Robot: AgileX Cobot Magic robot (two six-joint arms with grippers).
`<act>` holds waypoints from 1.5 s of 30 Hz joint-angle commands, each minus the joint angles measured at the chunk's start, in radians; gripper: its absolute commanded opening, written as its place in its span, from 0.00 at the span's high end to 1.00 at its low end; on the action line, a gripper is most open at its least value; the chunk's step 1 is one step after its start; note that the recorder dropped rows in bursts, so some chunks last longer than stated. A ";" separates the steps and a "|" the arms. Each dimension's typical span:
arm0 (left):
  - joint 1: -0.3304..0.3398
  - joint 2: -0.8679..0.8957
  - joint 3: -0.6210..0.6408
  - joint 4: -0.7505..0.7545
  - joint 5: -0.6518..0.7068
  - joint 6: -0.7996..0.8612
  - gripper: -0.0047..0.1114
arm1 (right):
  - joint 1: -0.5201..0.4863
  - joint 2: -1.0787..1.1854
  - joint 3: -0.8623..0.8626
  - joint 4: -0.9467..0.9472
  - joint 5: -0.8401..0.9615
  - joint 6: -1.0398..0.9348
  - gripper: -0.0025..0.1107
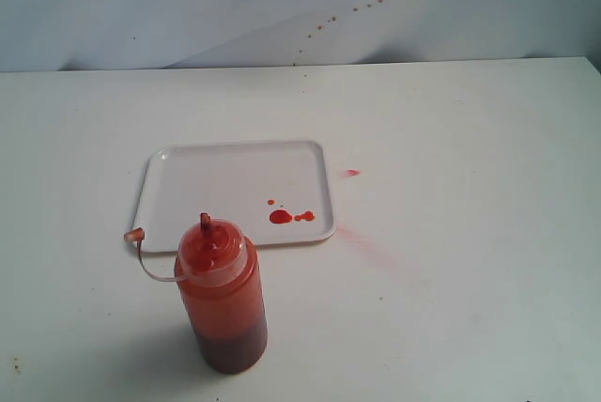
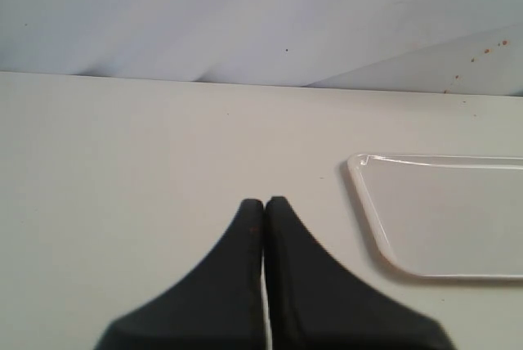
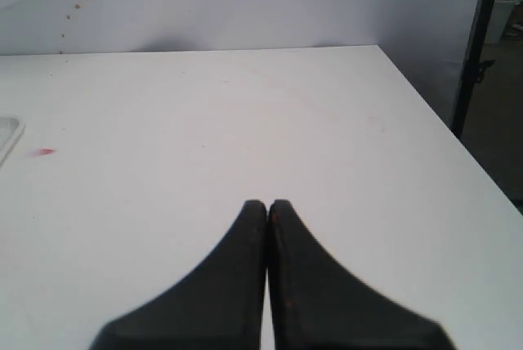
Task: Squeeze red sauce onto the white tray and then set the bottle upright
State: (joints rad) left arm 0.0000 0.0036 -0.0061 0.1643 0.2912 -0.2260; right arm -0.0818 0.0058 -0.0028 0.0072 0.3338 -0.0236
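The bottle [image 1: 222,301] stands upright on the table just in front of the white tray [image 1: 216,177], its red nozzle up and its thin tethered cap [image 1: 134,235] hanging off to the left. Small drops of red sauce [image 1: 281,217] lie in the tray's near right corner. Neither arm shows in the exterior view. My left gripper [image 2: 265,203] is shut with nothing in it, over bare table beside a corner of the white tray [image 2: 368,203]. My right gripper [image 3: 267,204] is shut and empty too, above bare table.
A red fleck [image 1: 352,173] and a faint pinkish smear [image 1: 362,238] mark the table right of the tray; the red fleck [image 3: 42,152] shows in the right wrist view too. The table's edge [image 3: 441,125] drops off beyond my right gripper. Small spots dot the backdrop [image 1: 357,9].
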 commanded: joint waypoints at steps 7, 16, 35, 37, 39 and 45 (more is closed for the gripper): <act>0.000 -0.004 0.006 0.002 -0.002 -0.002 0.96 | -0.011 -0.006 0.003 -0.007 0.001 -0.003 0.98; 0.000 -0.004 0.006 0.002 -0.002 -0.002 0.96 | -0.011 -0.006 0.003 -0.007 0.001 -0.003 0.98; 0.000 -0.004 0.006 0.002 -0.002 -0.002 0.96 | -0.035 -0.006 0.003 -0.007 0.001 -0.003 0.98; 0.000 -0.004 0.006 0.002 -0.002 -0.002 0.96 | -0.006 -0.006 0.003 -0.007 0.001 -0.003 0.98; 0.000 -0.004 0.006 0.002 -0.002 -0.002 0.96 | 0.014 -0.006 0.003 -0.007 0.001 -0.003 0.98; 0.000 -0.004 0.006 0.002 -0.002 -0.002 0.96 | 0.014 -0.006 0.003 -0.007 0.001 -0.003 0.98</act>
State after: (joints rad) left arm 0.0000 0.0036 -0.0061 0.1643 0.2912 -0.2260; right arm -0.0703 0.0058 -0.0028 0.0072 0.3354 -0.0236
